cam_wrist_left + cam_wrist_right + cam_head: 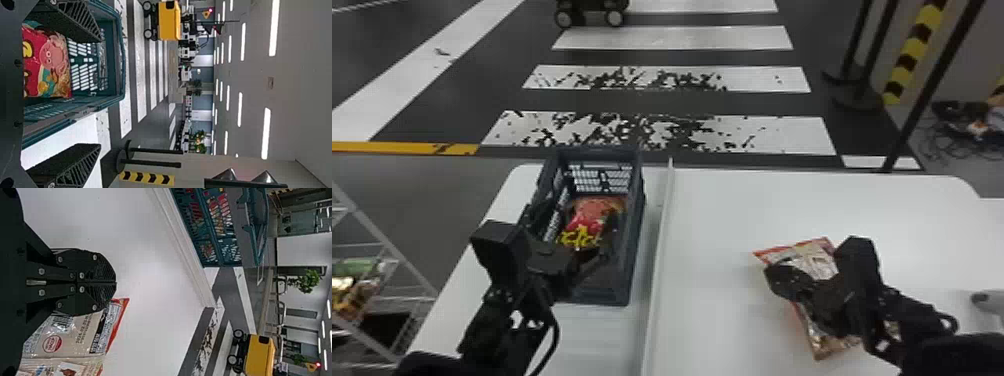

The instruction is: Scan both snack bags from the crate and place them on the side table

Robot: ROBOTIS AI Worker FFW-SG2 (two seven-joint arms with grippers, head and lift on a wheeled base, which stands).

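In the head view, the left arm enters from the bottom edge and extends forward, its end effector (572, 212) over the near part of a dark teal plastic crate (628, 280) with slatted walls. Its two fingers stand wide apart. One red snack bag (588, 215) with yellow lettering lies inside the crate, which rests on the white tabletop (732, 200) to the left of a raised white strip (659, 250). The right arm slants in from the lower right, its end effector (772, 275) over one silver snack bag (816, 257) with red-orange edging, lying on the tabletop to the right of the strip. That makes two bags and one crate. At the left edge stands one metal wire rack (379, 235) with packets (354, 295) on it, too blurred to count.

In the left wrist view, the left end effector (101, 92) is empty, its two black ribbed fingers (66, 164) well apart. The red bag, showing a pink cartoon figure, lies against the crate's slatted side.

In the right wrist view, the right end effector (116, 282) is closed, its two fingers meeting along their length. The silver bag, printed side showing, lies at them in this view; whether they touch or hold it, I cannot tell. One yellow wheeled robot (259, 354) stands on the striped floor (239, 293) beyond.
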